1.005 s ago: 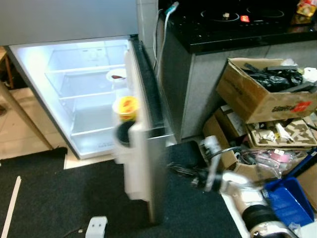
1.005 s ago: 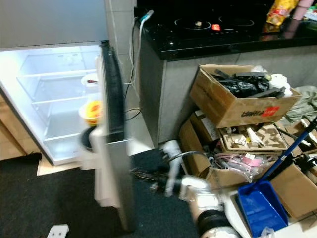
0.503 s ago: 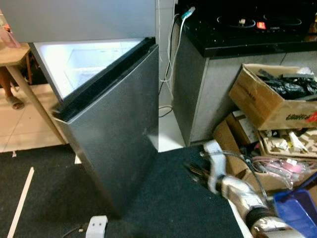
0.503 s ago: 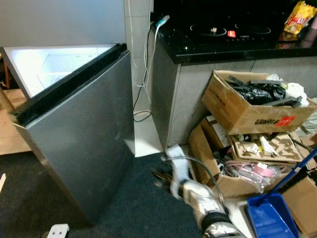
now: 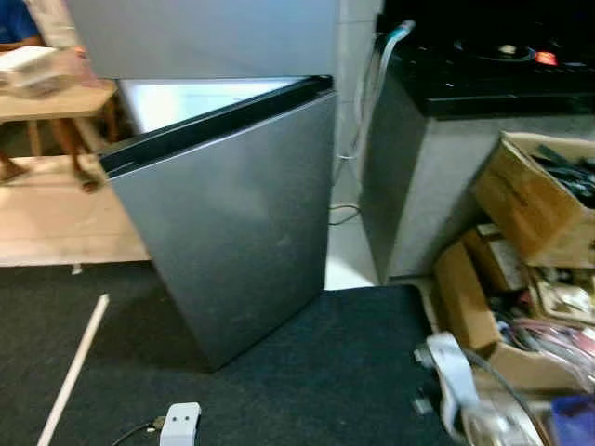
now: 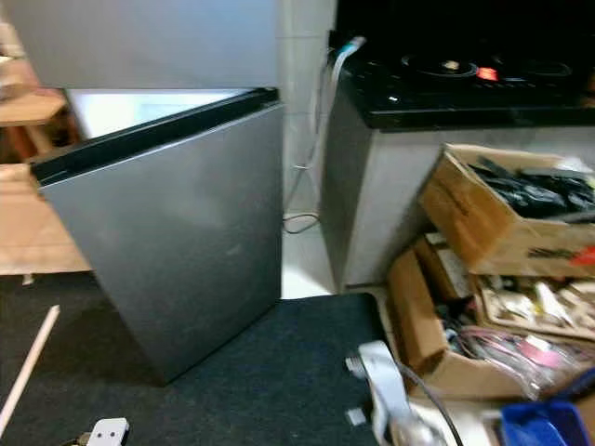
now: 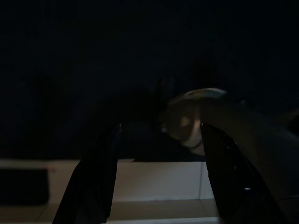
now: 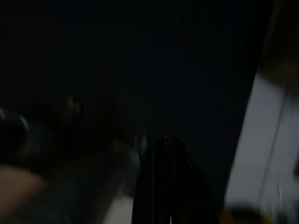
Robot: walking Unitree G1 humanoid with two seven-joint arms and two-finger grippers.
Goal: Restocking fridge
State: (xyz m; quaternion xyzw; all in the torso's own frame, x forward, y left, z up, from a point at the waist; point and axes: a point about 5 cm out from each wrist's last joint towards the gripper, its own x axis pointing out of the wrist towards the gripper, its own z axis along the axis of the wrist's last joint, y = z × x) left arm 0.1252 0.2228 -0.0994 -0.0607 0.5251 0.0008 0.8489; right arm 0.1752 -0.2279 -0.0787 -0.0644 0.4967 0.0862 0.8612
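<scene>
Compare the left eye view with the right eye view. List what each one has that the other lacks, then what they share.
Left eye view: a person's blue sleeve in the top-left corner, above the wooden table.
Right eye view: the cardboard box reaches further across, with its black contents laid out. In the left eye view the frame edge cuts it off.
Both: the grey fridge door ajar with light above its top edge, the black mat, the white strip and the black cooktop.
</scene>
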